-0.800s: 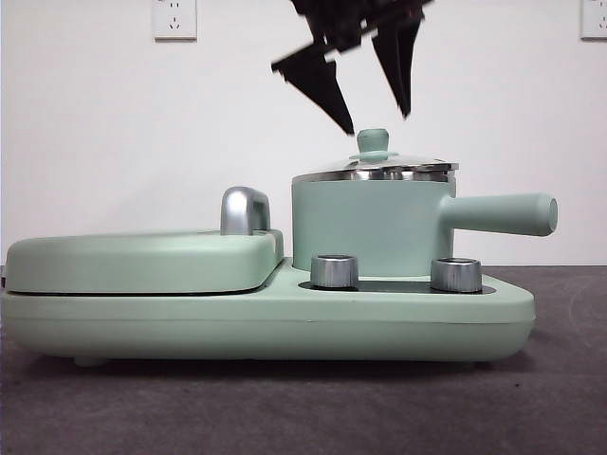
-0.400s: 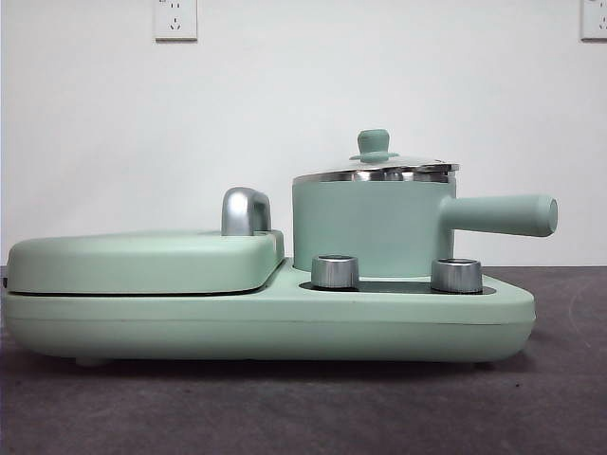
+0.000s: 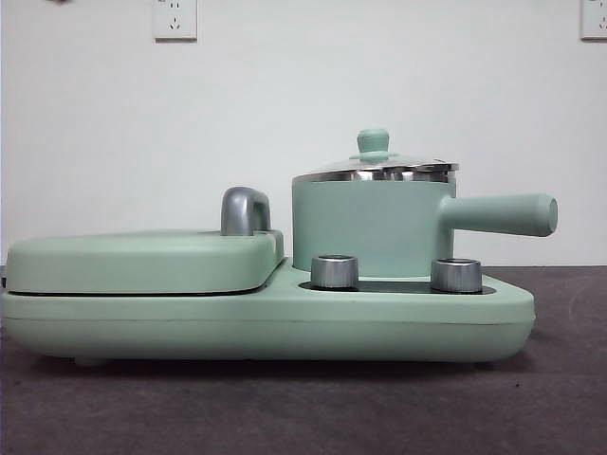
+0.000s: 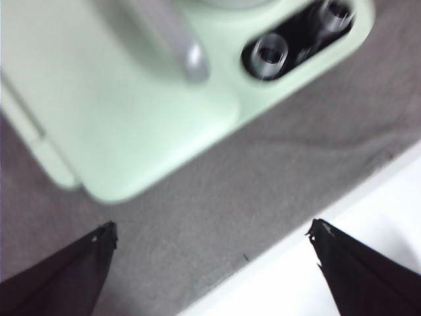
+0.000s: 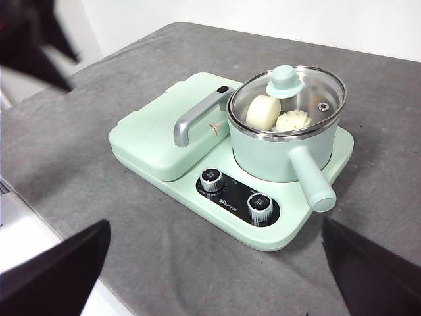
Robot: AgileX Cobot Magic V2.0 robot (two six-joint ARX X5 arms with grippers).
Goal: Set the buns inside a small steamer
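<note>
- The right claw (image 5: 214, 263) hangs high and well back from the appliance, its two black jaws spread wide with nothing between them.
- The left claw (image 4: 210, 263) is also clear of everything, jaws wide apart and empty, above the grey bench (image 4: 263, 184) off a corner of the flat griddle lid (image 4: 112, 99). In the right wrist view its dark tip (image 5: 33, 46) shows at an upper corner.
- Neither claw appears in the front view, so both arms stand away from the work.
- The small steamer (image 5: 283, 148) sits on the mint-green cooker base (image 5: 197, 204), beside the griddle lid (image 5: 158, 141), its long handle (image 5: 312, 181) pointing away from that lid.
- Its lid (image 5: 289, 99) is on, the green knob (image 3: 373, 142) upright in the middle.
- Through the glass both buns show inside the pot: the smooth roll (image 5: 263, 112) and, just beside it, the ridged one (image 5: 293, 122).
- Judging by this, the loading step is finished and the pot is covered; the task looks essentially complete.
- What remains, if anything, is for the arms to rest away from the pot. Any further move should avoid the protruding handle and the knob, since a bump could shift the lid.
</note>
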